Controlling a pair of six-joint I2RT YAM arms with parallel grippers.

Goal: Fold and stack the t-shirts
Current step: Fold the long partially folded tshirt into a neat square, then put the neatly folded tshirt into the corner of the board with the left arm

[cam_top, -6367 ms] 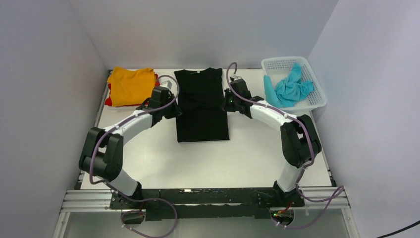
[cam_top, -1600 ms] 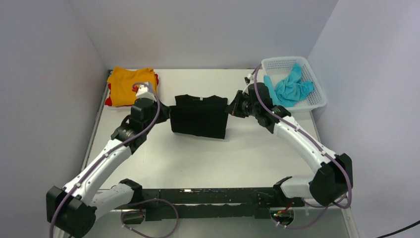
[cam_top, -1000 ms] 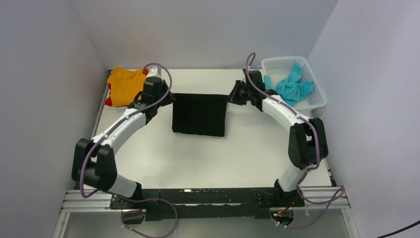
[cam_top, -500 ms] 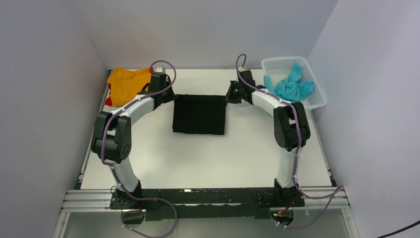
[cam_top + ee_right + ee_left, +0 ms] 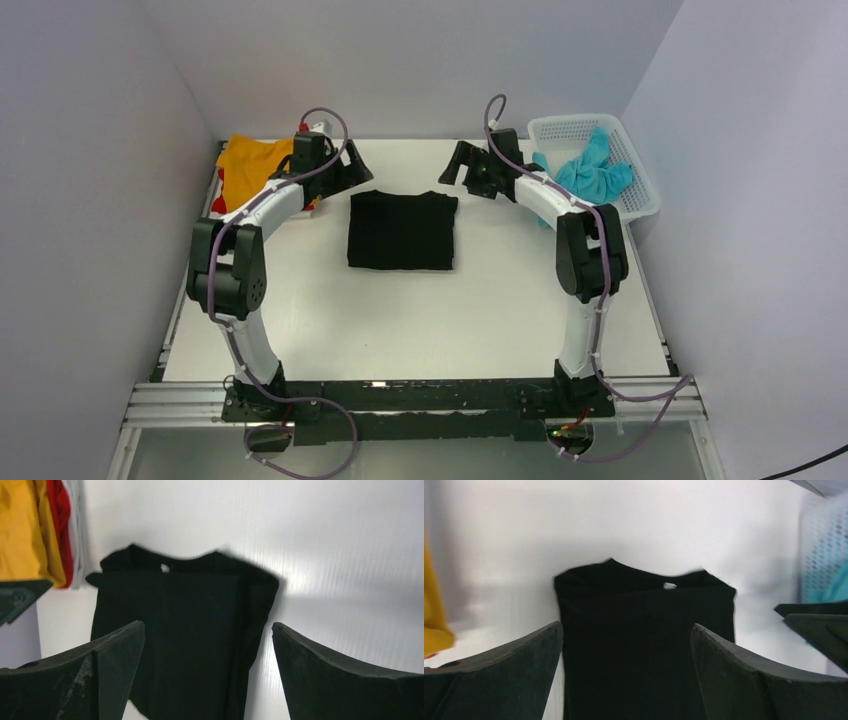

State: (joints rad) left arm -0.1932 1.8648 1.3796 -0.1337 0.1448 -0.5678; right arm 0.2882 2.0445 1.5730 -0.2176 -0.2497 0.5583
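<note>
the black t-shirt (image 5: 402,230) is seen lying folded into a compact rectangle on the white table (image 5: 400,320), in the middle of its far half, with the collar edge toward the far wall. it is touched by neither arm. the left gripper (image 5: 347,173) is held just off the shirt's far left corner, its jaws spread wide with nothing between them; in the left wrist view the folded cloth is framed between the two dark fingers (image 5: 499,680). the right gripper (image 5: 452,172) is held off the far right corner, jaws likewise wide and empty. an orange t-shirt (image 5: 250,162) is stacked at the far left, with a red t-shirt (image 5: 217,205) and a white t-shirt (image 5: 77,525) showing beneath its edge. a turquoise t-shirt (image 5: 590,176) is heaped in the white lattice basket (image 5: 640,208) at the far right.
</note>
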